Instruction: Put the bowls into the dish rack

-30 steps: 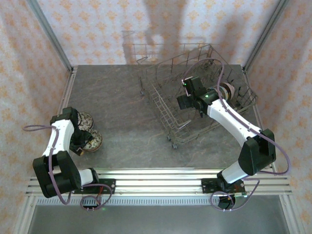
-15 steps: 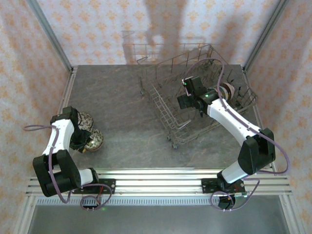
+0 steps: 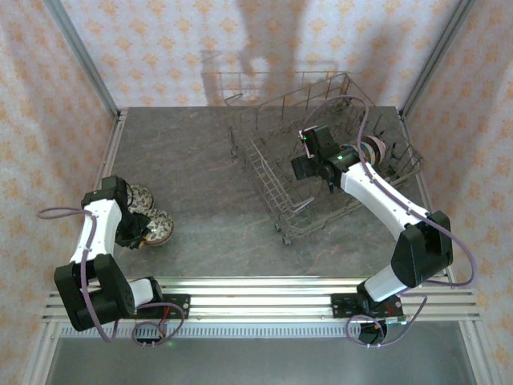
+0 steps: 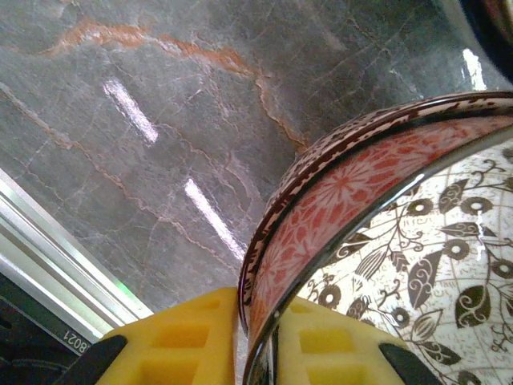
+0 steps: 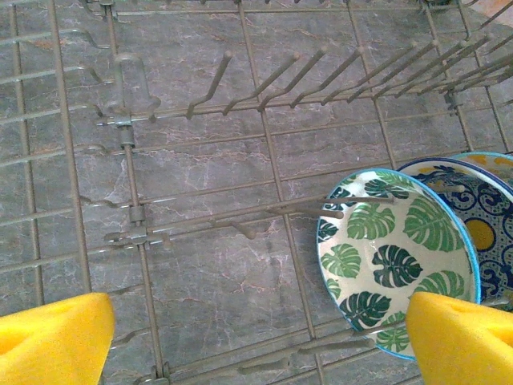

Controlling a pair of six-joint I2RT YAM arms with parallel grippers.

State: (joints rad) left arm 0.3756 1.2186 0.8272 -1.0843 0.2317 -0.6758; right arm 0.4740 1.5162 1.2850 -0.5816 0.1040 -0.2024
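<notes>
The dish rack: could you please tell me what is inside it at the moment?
Inside the dish rack, a leaf-patterned bowl stands on edge among the tines, with a blue bowl behind it, partly covered by it. Anything behind the blue bowl is hidden.

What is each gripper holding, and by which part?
Left gripper pinches the red-patterned bowl by its rim; right gripper holds nothing.

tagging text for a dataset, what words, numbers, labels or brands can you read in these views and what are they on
"8021": tilted white digits on a dark part beside the silver metal rail, left wrist view.
Round red-patterned ceramic bowl, round green-leaf ceramic bowl, grey wire dish rack: patterns or bare wire, no text.
Top view: nothing readable.
</notes>
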